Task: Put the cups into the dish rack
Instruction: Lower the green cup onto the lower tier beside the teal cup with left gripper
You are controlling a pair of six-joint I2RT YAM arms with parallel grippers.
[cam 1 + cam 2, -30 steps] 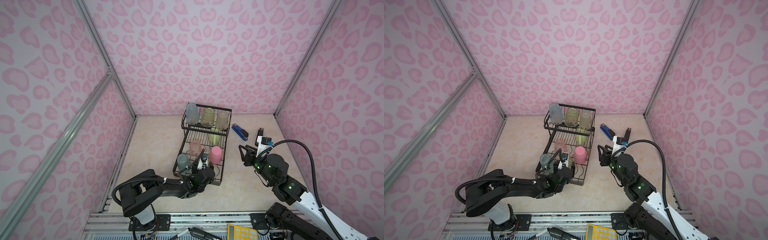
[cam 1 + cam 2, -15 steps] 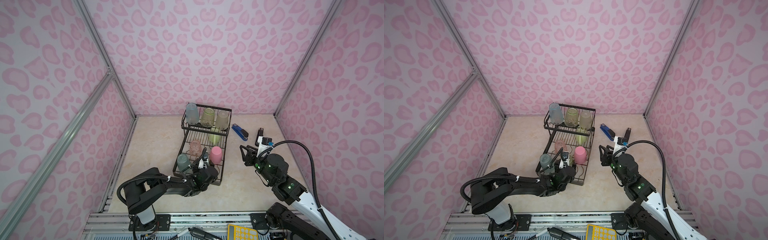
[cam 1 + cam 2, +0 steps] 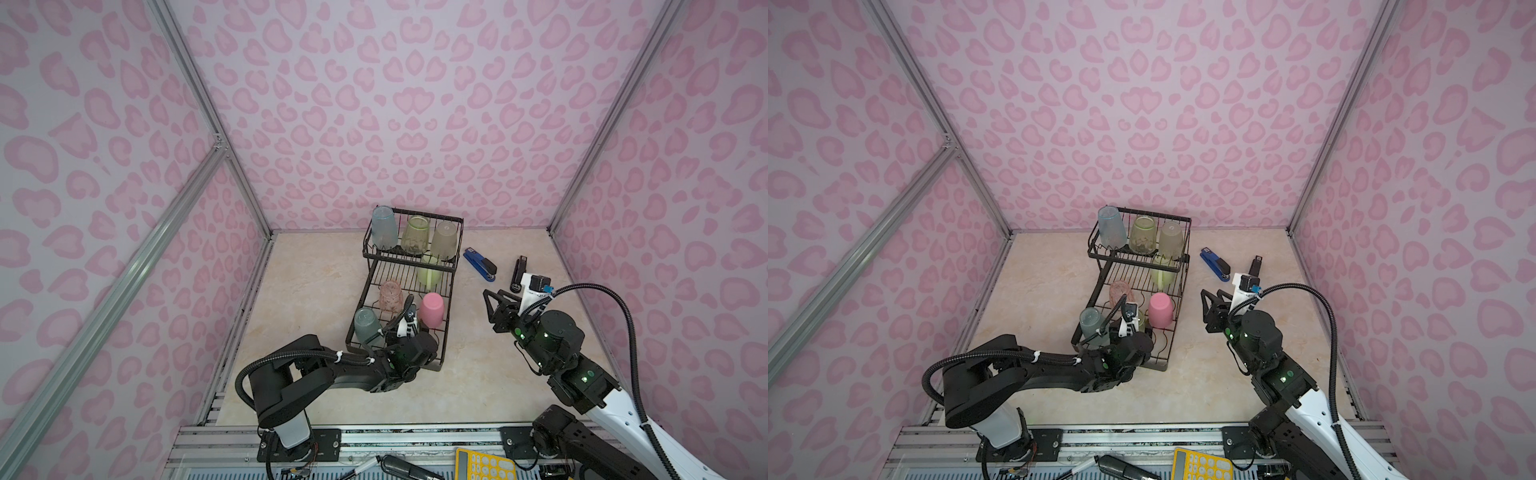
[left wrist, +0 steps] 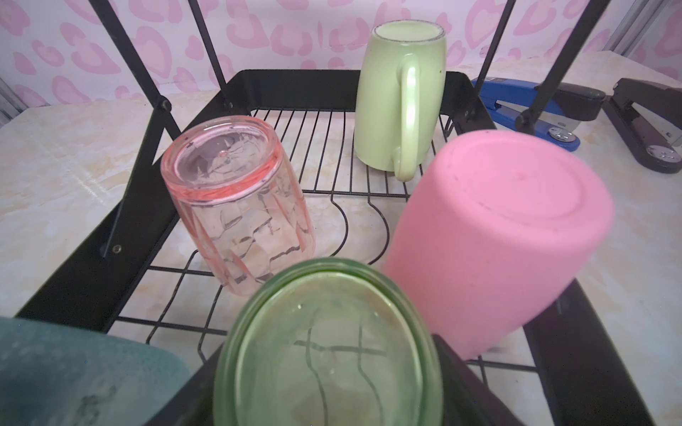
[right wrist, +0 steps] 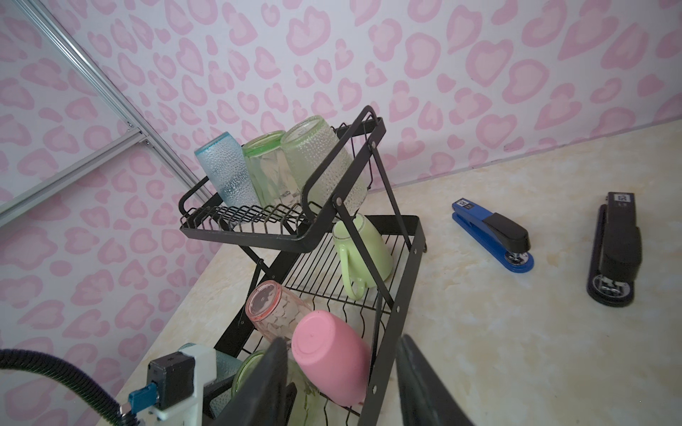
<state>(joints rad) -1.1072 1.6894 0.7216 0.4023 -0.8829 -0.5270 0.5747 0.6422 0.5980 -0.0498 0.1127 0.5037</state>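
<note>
Pink heart-print walls, marbled beige tabletop. Seats translucent green tumbler, clamped in left gripper, upside down in lower tray of black wire two-tier dish rack. Right gripper parted, empty. Next, likely: release, withdraw straight, sparing solid pink cup alongside.

a robot lab test cell, not a home: aluminium frame bars hold pink heart-print wall panels around a marble-look tabletop, the left arm and right arm are bolted to a slotted rail at the near edge (beside what may be a yellow calculator).
</note>
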